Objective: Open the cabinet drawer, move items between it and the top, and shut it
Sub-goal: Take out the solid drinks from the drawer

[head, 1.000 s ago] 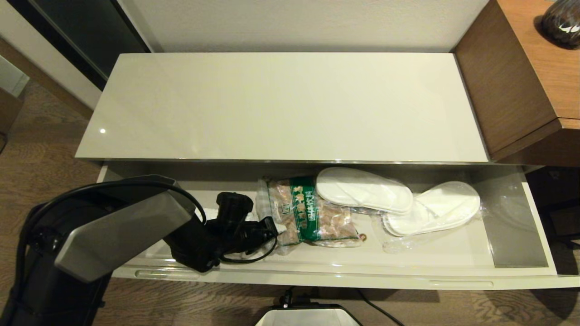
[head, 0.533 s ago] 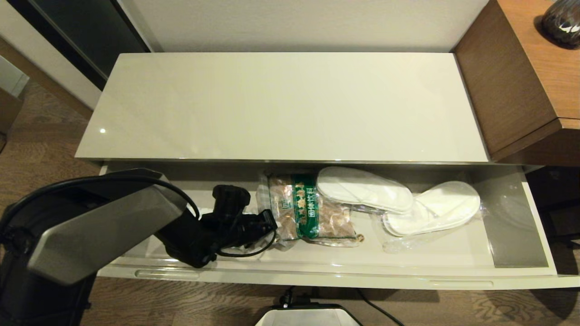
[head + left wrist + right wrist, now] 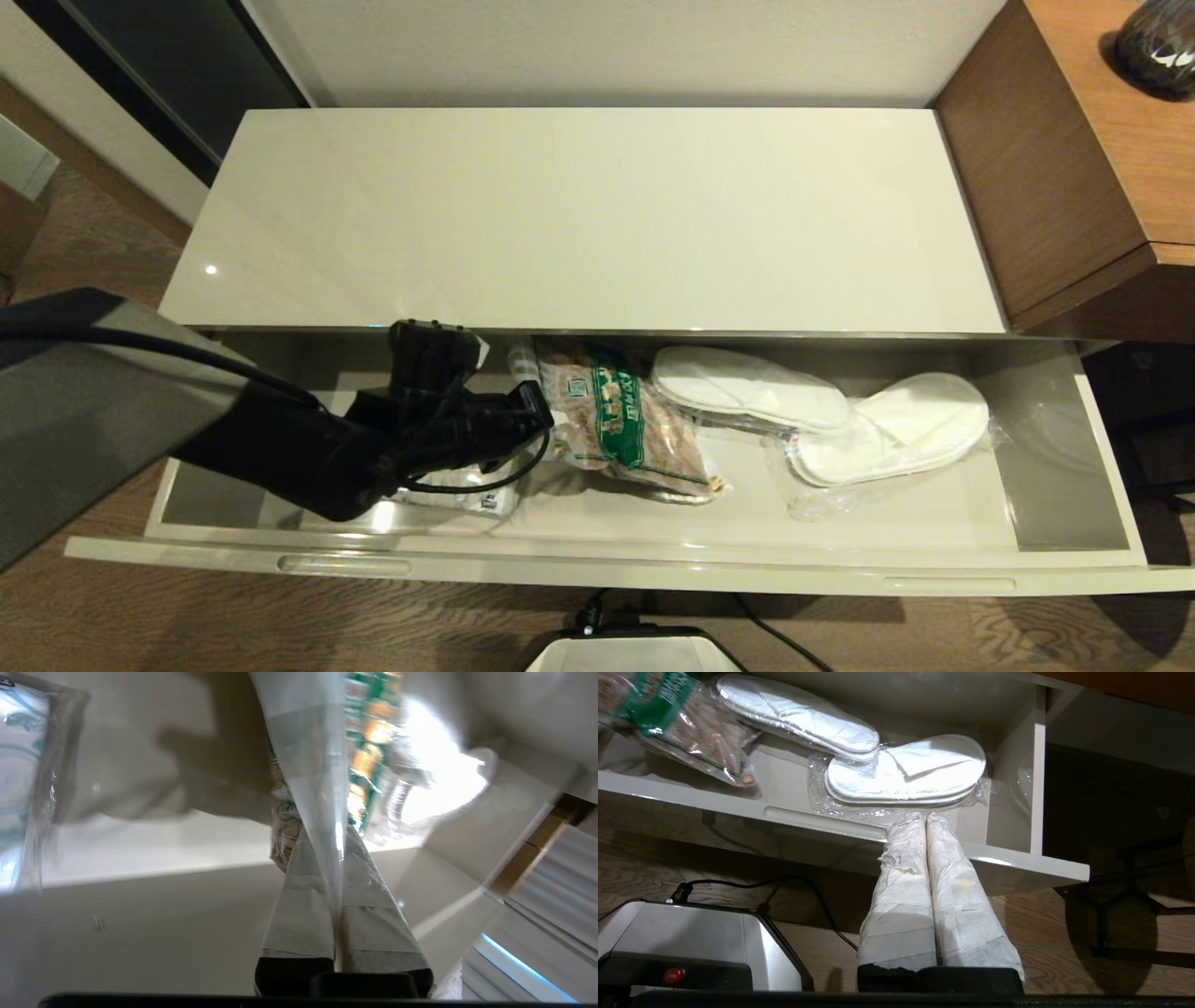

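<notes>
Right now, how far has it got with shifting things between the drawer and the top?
Done: the cabinet drawer stands pulled open. In hand: the left gripper is shut on the clear edge of the snack bag, one end lifted. Left: the top bears nothing yet; the slippers and the tissue pack lie in the drawer, which is not yet closed. The right gripper hangs shut below the drawer front.

Drawer (image 3: 597, 569) glossy beige. Snack bag (image 3: 621, 425) clear brown, green band, left of slippers (image 3: 822, 415): white, clear wrap. Tissue pack (image 3: 21, 788) white, pale-blue pattern. Wooden unit (image 3: 1074, 168) brown.
</notes>
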You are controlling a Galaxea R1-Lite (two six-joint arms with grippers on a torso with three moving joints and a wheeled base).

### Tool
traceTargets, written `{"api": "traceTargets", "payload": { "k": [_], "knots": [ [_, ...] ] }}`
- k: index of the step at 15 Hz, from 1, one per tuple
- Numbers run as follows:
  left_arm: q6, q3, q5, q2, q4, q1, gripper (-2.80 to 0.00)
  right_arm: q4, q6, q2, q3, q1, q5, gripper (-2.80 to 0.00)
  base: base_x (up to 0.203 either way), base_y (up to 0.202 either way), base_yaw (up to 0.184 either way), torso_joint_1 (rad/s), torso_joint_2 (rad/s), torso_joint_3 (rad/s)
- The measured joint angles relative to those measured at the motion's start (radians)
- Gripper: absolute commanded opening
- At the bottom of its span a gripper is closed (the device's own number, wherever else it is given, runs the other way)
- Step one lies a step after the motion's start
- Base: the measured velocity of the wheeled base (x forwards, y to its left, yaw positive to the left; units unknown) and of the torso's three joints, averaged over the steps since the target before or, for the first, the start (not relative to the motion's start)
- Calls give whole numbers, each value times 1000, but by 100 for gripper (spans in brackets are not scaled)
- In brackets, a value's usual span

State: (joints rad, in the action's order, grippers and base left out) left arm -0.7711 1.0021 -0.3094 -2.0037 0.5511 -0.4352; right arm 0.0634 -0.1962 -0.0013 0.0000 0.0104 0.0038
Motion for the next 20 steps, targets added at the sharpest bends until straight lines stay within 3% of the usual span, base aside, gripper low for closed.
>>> {"api": "traceTargets", "payload": {
  "k": [3, 16, 20],
  "knots": [
    [32, -5, -1, 98, -85, -20, -280, 0, 0, 0, 0, 0, 0, -280, 0, 0, 0, 0, 0, 0],
    [50, 18, -15, 395, -341, -81, -280, 0, 0, 0, 0, 0, 0, -280, 0, 0, 0, 0, 0, 0],
    [50, 147, -17, 459, -464, -89, -280, 0, 0, 0, 0, 0, 0, -280, 0, 0, 0, 0, 0, 0]
  ]
}}
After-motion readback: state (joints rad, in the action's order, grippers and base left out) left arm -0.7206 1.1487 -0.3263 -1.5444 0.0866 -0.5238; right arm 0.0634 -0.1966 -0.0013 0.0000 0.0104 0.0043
